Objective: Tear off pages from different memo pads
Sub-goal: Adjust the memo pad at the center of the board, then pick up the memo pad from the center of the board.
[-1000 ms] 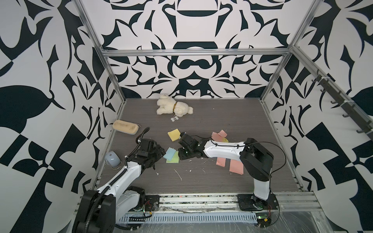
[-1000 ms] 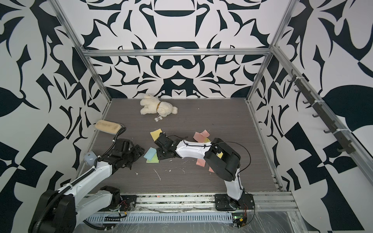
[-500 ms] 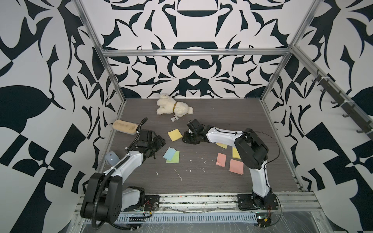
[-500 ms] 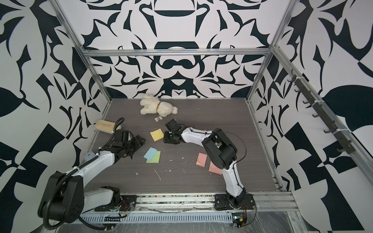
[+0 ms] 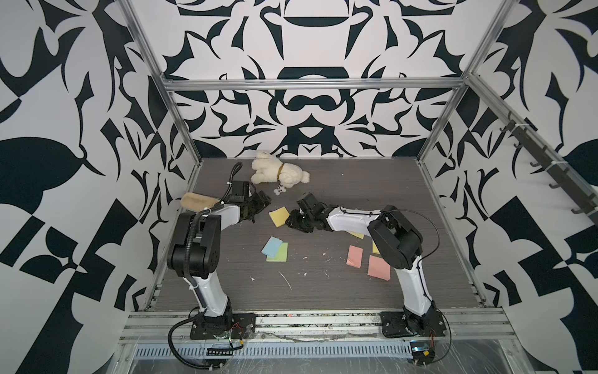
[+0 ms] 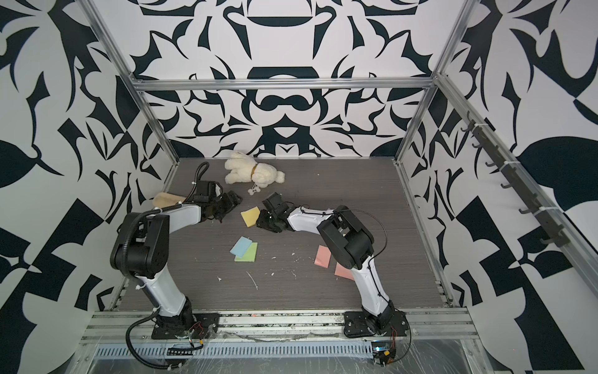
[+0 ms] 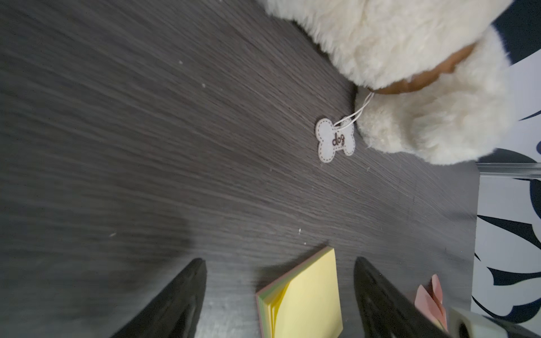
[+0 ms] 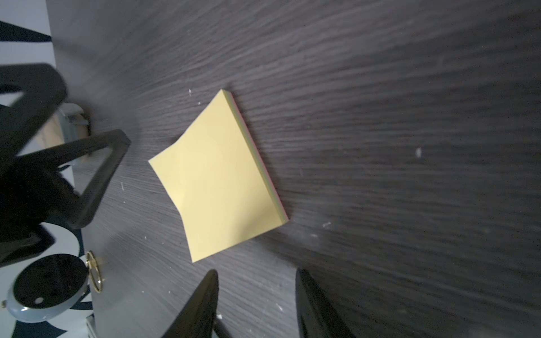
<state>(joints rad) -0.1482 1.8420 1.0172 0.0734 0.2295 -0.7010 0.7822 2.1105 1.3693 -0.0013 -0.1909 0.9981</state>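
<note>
**A:** ok, going from the left, what's on the table [image 5: 372,181]?

**B:** Far left there's a tan sponge block [image 5: 197,200], partly behind the left arm. Next is the left gripper [image 5: 262,203], low over the table, fingers spread wide with nothing between them.

**A:** and the memo pads?

**B:** The yellow memo pad [image 5: 279,216] lies flat between the two grippers, just beside both sets of fingertips but touching neither. In both wrist views its top sheets curl up along one side, and you can see pink and green layers in its edge. Toward the front, a blue square [image 5: 271,246] overlaps a green square [image 5: 279,254]. I honestly can't tell whether those are pads or loose sheets.

**A:** what's the white fluffy thing?

**B:** That's a plush dog [image 5: 278,173] on its side near the back wall. Its bone tag [image 7: 335,140] sits on the table and reads "dog".

**A:** right side?

**B:** The right gripper [image 5: 291,221] points at the yellow pad, jaws parted and holding nothing. A yellow page [image 5: 356,233] pokes out from under the right arm. Near the arm's elbow are two pink pages [image 5: 355,255], lying flat and close together but not touching.
</note>
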